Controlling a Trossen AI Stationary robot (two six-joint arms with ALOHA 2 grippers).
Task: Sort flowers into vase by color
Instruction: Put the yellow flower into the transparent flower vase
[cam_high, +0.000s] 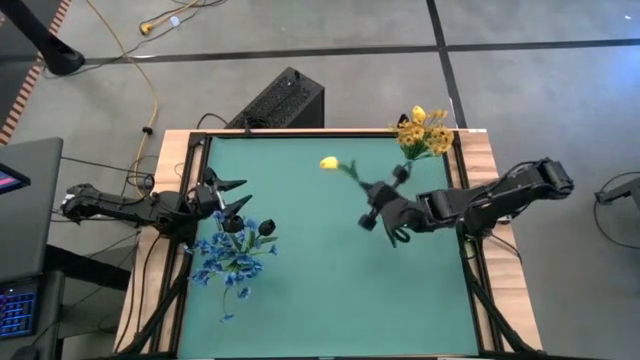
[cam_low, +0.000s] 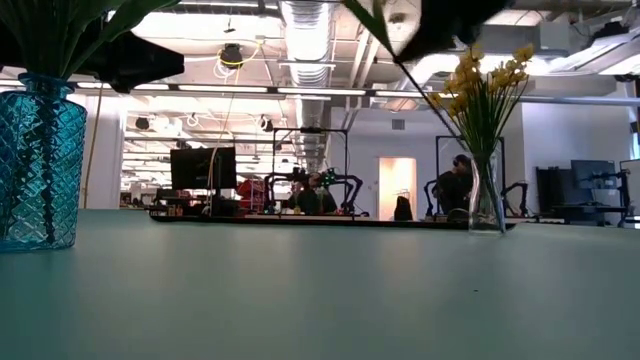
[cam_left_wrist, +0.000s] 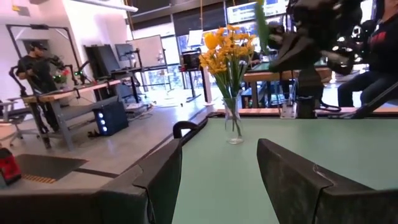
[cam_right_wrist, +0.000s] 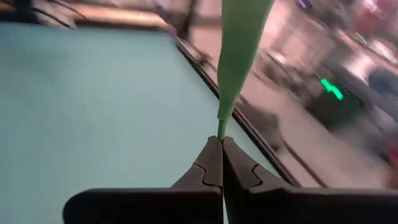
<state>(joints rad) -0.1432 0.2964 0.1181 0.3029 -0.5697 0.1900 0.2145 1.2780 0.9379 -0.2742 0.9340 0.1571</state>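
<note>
A: Our right gripper (cam_right_wrist: 221, 163) is clenching the thin green stem of a yellow flower (cam_high: 330, 163), holding it in the air over the middle of the teal tabletop (cam_high: 320, 290).

B: And we are aiming for the clear glass vase (cam_low: 487, 200) of yellow blooms at the far right corner, so we should be keeping the stem upright and lowering it slowly; that neck looks narrow.

A: Agreed. The stem looks smooth and slippery, so we are gripping partway along it.

B: Our left gripper (cam_high: 232, 196) is hanging released beside the blue flowers (cam_high: 232, 258), which are standing in a ribbed blue glass vase (cam_low: 38, 170).
</note>
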